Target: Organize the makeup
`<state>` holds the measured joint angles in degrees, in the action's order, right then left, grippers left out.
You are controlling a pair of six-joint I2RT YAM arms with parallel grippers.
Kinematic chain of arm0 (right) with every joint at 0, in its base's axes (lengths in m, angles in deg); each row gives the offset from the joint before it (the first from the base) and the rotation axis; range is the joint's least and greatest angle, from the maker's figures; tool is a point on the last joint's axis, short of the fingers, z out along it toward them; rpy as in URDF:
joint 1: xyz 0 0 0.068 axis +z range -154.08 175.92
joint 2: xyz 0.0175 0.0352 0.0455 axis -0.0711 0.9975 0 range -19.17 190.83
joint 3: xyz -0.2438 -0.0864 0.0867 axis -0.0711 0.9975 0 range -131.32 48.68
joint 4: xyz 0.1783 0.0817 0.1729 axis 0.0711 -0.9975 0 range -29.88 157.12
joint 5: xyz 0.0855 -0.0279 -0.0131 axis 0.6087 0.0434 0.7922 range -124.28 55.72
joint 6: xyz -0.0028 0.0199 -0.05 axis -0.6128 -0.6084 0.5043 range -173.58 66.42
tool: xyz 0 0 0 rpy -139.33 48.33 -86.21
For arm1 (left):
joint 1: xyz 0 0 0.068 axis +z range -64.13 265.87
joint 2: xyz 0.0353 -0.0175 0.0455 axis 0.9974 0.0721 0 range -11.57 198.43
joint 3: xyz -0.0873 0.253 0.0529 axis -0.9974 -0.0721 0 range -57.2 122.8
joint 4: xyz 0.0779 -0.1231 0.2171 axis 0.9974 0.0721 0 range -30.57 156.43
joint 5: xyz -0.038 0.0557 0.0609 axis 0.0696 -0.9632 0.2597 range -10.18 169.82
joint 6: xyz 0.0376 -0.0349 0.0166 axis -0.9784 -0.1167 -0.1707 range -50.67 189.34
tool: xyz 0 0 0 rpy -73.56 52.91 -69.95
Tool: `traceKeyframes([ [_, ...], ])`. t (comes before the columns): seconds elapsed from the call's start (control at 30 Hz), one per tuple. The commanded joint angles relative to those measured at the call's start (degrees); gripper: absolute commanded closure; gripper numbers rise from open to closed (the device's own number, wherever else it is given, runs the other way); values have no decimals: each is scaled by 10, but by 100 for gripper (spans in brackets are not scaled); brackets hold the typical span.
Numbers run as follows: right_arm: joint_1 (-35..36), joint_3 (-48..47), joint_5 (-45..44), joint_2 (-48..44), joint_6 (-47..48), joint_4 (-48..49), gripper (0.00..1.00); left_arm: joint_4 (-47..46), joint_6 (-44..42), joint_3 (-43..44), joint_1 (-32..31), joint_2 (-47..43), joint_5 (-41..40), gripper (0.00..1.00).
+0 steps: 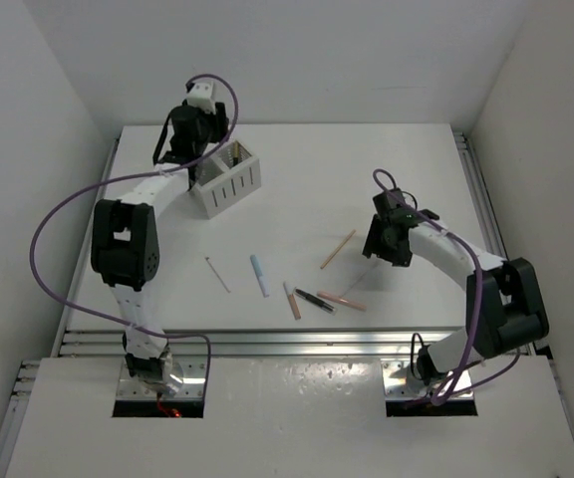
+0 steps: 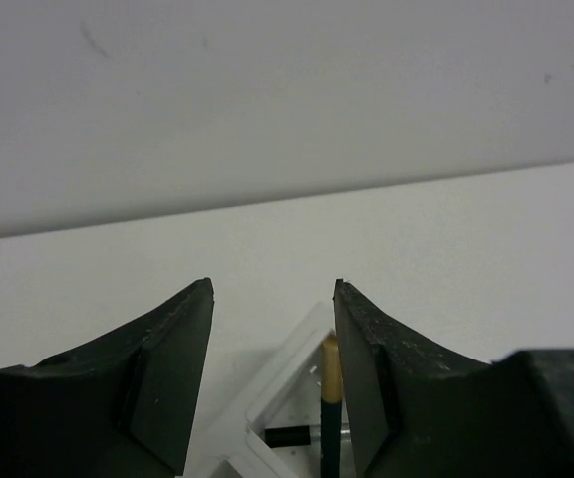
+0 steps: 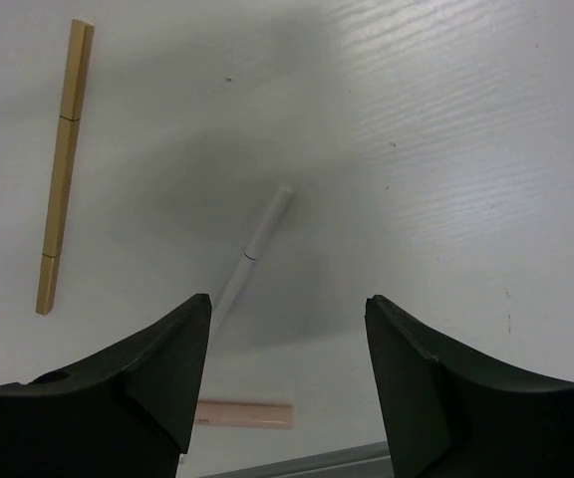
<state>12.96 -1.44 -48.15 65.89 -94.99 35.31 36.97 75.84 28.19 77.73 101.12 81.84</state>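
Several makeup sticks lie on the table: a thin white one (image 1: 218, 274), a pale blue one (image 1: 259, 275), a pink one (image 1: 292, 300), a black one (image 1: 315, 300), a peach one (image 1: 342, 300) and a tan one (image 1: 338, 249). My left gripper (image 2: 273, 289) is open over the white slotted box (image 1: 229, 179). A black pencil with a tan tip (image 2: 331, 398) stands in the box beside the right finger. My right gripper (image 3: 288, 301) is open and empty above a white stick (image 3: 257, 244). The tan stick (image 3: 61, 174) and peach stick (image 3: 242, 414) lie near it.
A short black piece (image 2: 289, 436) lies on the box floor. The white walls stand close behind the box and on both sides. A metal rail (image 1: 297, 344) runs along the table's near edge.
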Motion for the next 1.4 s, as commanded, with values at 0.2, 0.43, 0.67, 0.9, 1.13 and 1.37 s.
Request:
traceKeyframes([
  [0.2, 8, -32, -12, 64, -127, -33, 38, 286, -2, 125, 4, -78, -22, 44],
  [0.43, 10, -67, -12, 121, -117, -35, 43, 382, -46, 61, 4, -168, 14, 47],
  [0.67, 10, -60, 1, 161, -133, -50, 46, 407, -62, -44, 4, -259, 8, 47],
  [0.9, 11, -30, 2, 180, -117, -17, 65, 418, -62, -77, 4, -292, 18, 47],
  [1.13, 4, -29, -10, 186, -85, -1, 100, 428, -73, -89, 4, -302, 59, 47],
  [1.37, -2, -39, -45, 158, 2, 50, 100, 434, -106, -94, -6, -308, 170, 45],
])
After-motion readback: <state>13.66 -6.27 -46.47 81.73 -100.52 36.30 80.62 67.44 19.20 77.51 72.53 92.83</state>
